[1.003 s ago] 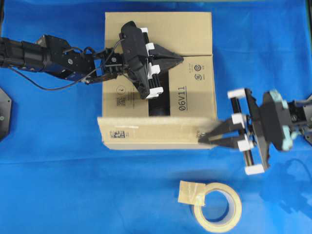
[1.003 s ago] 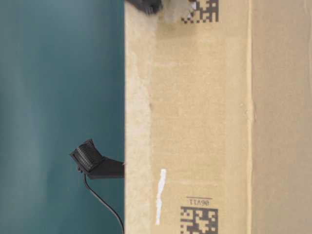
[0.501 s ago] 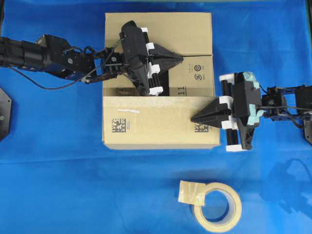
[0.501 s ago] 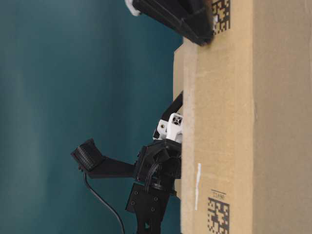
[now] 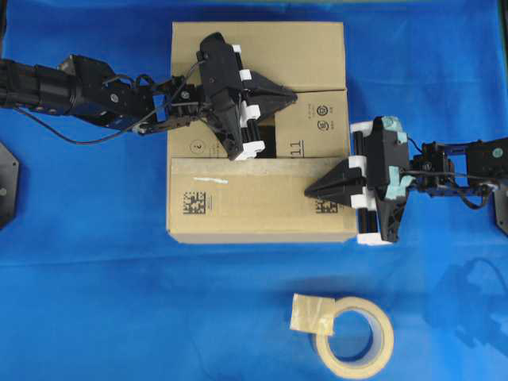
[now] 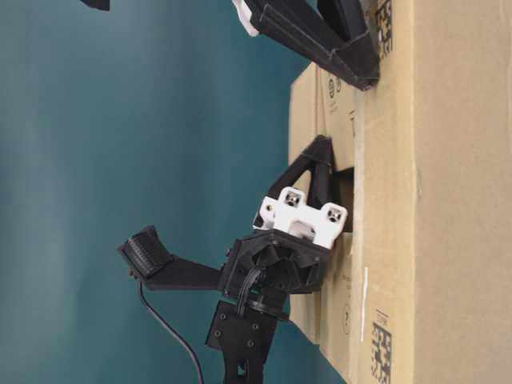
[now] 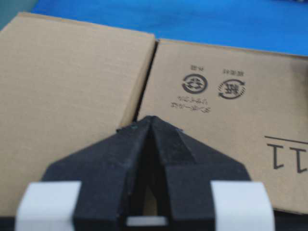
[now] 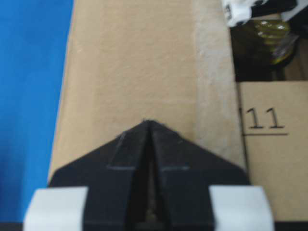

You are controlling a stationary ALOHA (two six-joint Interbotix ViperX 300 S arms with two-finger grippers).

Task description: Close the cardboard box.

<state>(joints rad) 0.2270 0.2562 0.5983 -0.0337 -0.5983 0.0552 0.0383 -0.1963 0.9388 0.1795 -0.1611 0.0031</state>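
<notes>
The brown cardboard box [image 5: 238, 202] stands in the middle of the blue cloth. Its far flap lies open outward and its near flap lies folded down, with a dark gap [image 5: 270, 147] between them. My left gripper [image 5: 292, 97] is shut and empty, its tip resting on the inner flap printed "11" by the far flap's edge; it also shows in the left wrist view [image 7: 150, 119]. My right gripper [image 5: 311, 190] is shut and empty, its tip pressing on the near flap [image 8: 134, 62] beside the tape strip; the right wrist view [image 8: 147, 122] shows this. The table-level view shows the box side [image 6: 448, 200].
A beige tape roll [image 5: 353, 336] with a loose tape end lies on the cloth in front of the box. A black mount [image 5: 6, 186] sits at the left edge. Blue cloth [image 5: 95, 302] surrounds the box.
The near flap swung from standing to lying flat on the box. My right gripper moved left onto it with the flap. My left gripper stayed almost still.
</notes>
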